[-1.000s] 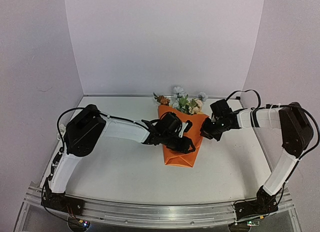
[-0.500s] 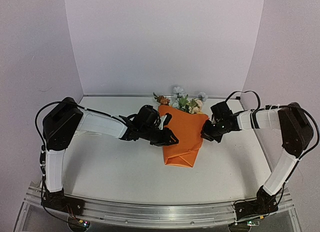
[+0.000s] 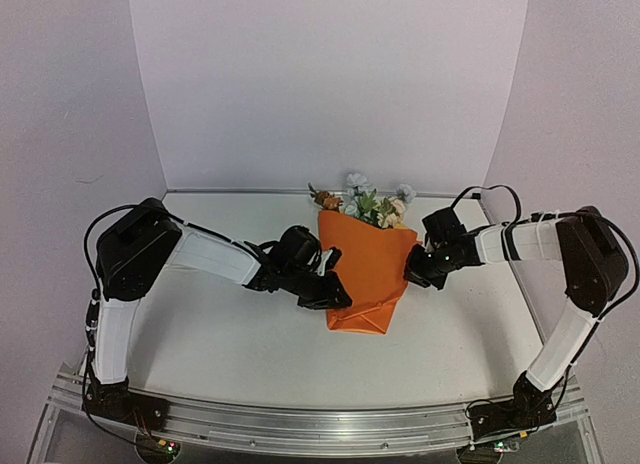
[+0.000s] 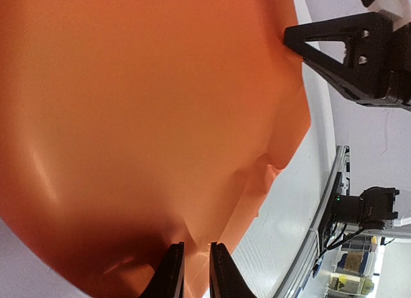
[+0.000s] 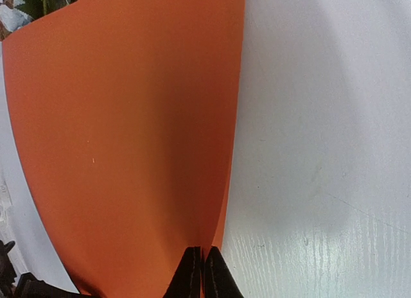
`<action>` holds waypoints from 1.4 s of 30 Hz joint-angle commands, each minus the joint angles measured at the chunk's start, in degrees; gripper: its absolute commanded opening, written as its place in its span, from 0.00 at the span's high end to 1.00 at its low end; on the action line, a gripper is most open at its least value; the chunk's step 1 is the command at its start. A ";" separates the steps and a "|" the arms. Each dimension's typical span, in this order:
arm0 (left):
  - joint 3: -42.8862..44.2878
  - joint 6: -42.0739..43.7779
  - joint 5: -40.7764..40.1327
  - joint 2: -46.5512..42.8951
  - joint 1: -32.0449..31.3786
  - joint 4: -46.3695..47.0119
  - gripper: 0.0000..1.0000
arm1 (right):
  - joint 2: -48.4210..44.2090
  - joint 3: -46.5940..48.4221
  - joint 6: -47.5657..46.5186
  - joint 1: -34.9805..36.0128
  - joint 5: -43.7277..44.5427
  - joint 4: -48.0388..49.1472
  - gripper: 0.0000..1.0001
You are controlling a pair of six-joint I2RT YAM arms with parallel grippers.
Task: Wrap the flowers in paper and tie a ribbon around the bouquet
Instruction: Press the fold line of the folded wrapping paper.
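Starting at the left: the left pincer [image 3: 338,296] is parked right at the left edge of the paper [image 3: 368,269], down toward its near, folded end. In the wrist view its tips are seen almost together with a thin strip of orange between them, but whether the sheet is actually nipped can't be told from that angle, tbh.

In the middle, the paper is laid flat on the worktop [image 3: 230,334], folded into a rough cone. Its long axis is run near to far, with the narrow end near and the flowers [image 3: 365,202] poking out of the wide far end, close to the back wall.

On the right, the right pincer [image 3: 410,274] is pressed together on the paper's right edge, a bit farther back than the left one.

So the wrap is flanked on both sides, about equally close to each arm. It lies rightward of the left pincer and leftward of the right one, so any fold would probably have to be pulled across the long axis, not along it. With the right edge pinned as an anchor, the left edge looks like the one to be drawn rightward.
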 commanded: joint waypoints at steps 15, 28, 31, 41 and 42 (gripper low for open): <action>1.49 -0.80 0.50 1.97 0.29 -1.60 0.84 | -10.63 -7.35 4.33 6.78 -2.74 2.44 0.44; 1.69 -0.28 0.77 1.59 0.61 -2.03 0.84 | -4.37 -6.93 7.13 7.88 -4.01 6.10 0.82; 1.04 0.00 1.33 0.70 0.87 -2.01 0.81 | -4.33 -7.69 6.99 7.88 -3.93 6.47 0.98; -4.29 -0.70 6.70 -3.96 0.99 -1.92 0.75 | -4.71 -7.27 4.66 8.77 -1.45 7.38 1.00; -4.85 -1.04 7.07 -4.11 0.99 -1.70 0.75 | -4.97 -7.32 4.55 8.80 -1.22 7.43 1.00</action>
